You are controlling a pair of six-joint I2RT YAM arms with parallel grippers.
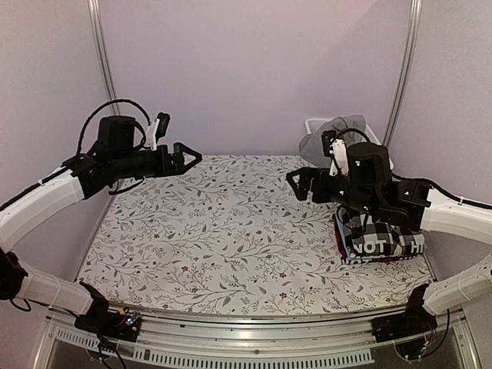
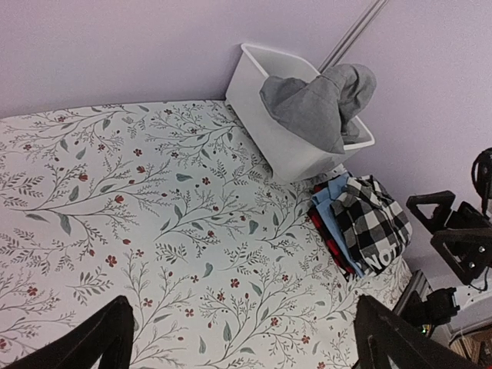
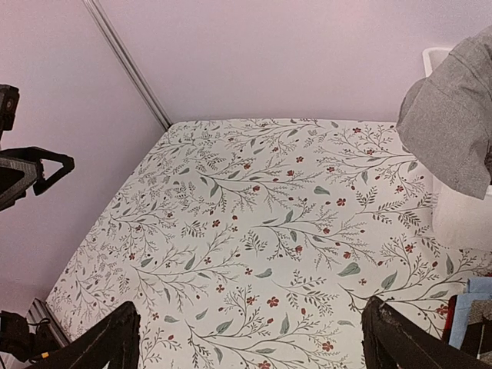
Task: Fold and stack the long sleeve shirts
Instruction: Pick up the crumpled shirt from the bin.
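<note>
My L gripper (image 1: pixel 188 157) & R gripper (image 1: pixel 298 183) are both spread wide, holding nothing, above floral table (image 2: pixel 154 192). Folded shirt stack (image 1: pixel 380 240) sits near-right w/ checked shirt (image 2: pixel 373 219) on top. Grey shirt (image 1: pixel 344 129) hangs over white bin (image 2: pixel 265 127), far right.

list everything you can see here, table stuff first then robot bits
cloth: 1, white with leaf and flower print, covers the table
bin: 1, white, far right corner
grey shirt: 1, grey, draped over the bin's rim
checked shirt: 1, black and white, folded, top of the pile at the right edge
blue shirt: 1, pale blue, under the checked one
red shirt: 1, red and black, low in the pile
left fingers: 2, black, open, raised at the left
right fingers: 2, black, open, raised by the pile
</note>
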